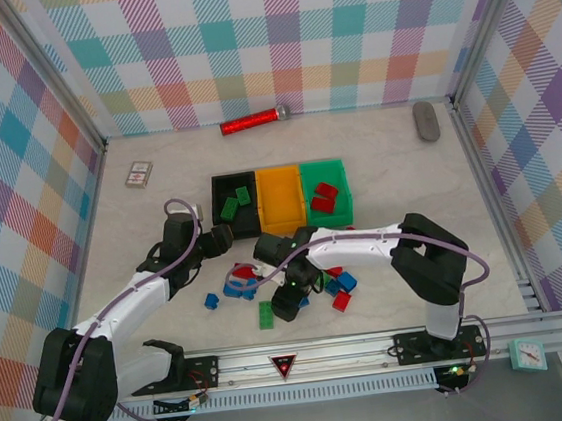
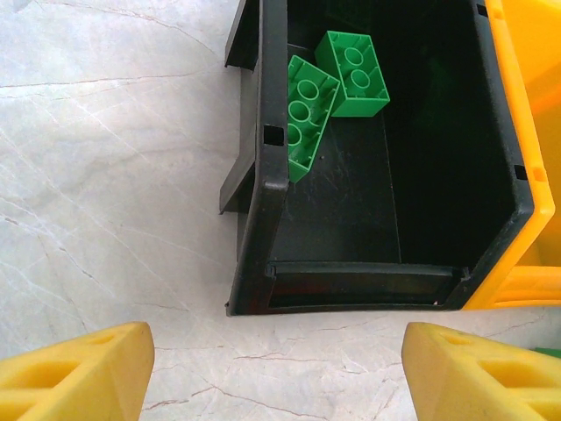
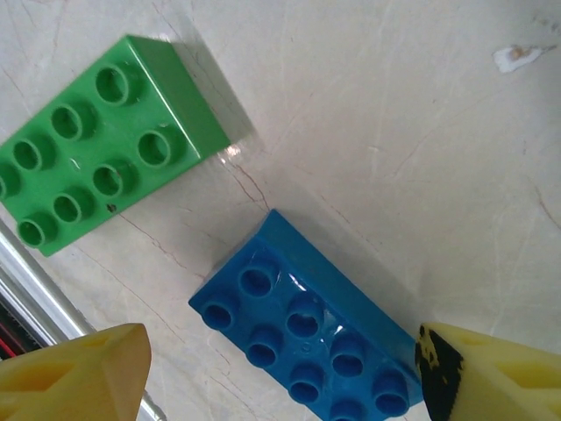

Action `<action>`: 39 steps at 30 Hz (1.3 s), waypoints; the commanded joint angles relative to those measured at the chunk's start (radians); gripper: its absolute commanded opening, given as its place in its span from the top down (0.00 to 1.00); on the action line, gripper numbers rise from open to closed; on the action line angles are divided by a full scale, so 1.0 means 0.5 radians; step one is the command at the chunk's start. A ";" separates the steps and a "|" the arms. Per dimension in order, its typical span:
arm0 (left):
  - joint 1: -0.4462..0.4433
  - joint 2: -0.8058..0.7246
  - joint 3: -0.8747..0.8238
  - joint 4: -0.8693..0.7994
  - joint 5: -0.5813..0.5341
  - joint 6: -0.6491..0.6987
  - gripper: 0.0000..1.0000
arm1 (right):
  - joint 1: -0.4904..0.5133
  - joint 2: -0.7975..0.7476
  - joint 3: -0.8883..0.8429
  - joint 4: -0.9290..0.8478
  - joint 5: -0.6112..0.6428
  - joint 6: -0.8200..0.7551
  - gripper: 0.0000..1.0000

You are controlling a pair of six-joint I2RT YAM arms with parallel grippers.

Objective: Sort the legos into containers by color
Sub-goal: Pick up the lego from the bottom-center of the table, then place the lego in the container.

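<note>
1. Right end effector [image 3: 280, 355] hangs low over the counter [image 3: 421, 132], fingers apart and gripping nothing. One blue brick [image 3: 307, 333] lies studs-up between them, close to the right finger. This looks like a line-up for a pick
2. Ahead and to the left of it, one green brick [image 3: 101, 140] lies flat, apart from the blue one, so closing on the blue should leave it alone
3. Left end effector [image 2: 280, 368] hovers just short of the black bin [image 2: 263, 175], fingers apart and empty. Parked there, it stays out of the other arm's way, by my reading
4. Inside that bin, ahead and slightly right of the left end effector, sit two green bricks [image 2: 329, 96]. They touch each other, and the nearer one leans on the left wall
5. Three bins stand joined in a row. To the right of the black one comes the orange bin [image 1: 280, 195], then the green bin [image 1: 343, 179]
6. By count, the black bin holds two green bricks, the green bin holds two red bricks [image 1: 326, 196], and I see none in the orange. Blue probably belongs there
7. Loose bricks [image 1: 240, 280] in red, blue and green lie between the two end effectors and around the right one. There are roughly ten, bunched too tightly for a firm count
</note>
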 commanded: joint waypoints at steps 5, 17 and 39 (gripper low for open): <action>0.014 -0.011 0.043 0.002 -0.024 -0.019 0.25 | 0.077 0.081 -0.021 -0.064 0.227 -0.022 0.24; 0.014 -0.011 0.043 -0.004 -0.040 -0.017 0.25 | 0.067 -0.064 -0.043 0.159 0.368 0.114 0.67; 0.014 -0.034 0.041 -0.017 -0.047 -0.009 0.25 | -0.639 0.085 0.722 0.265 0.453 0.658 0.28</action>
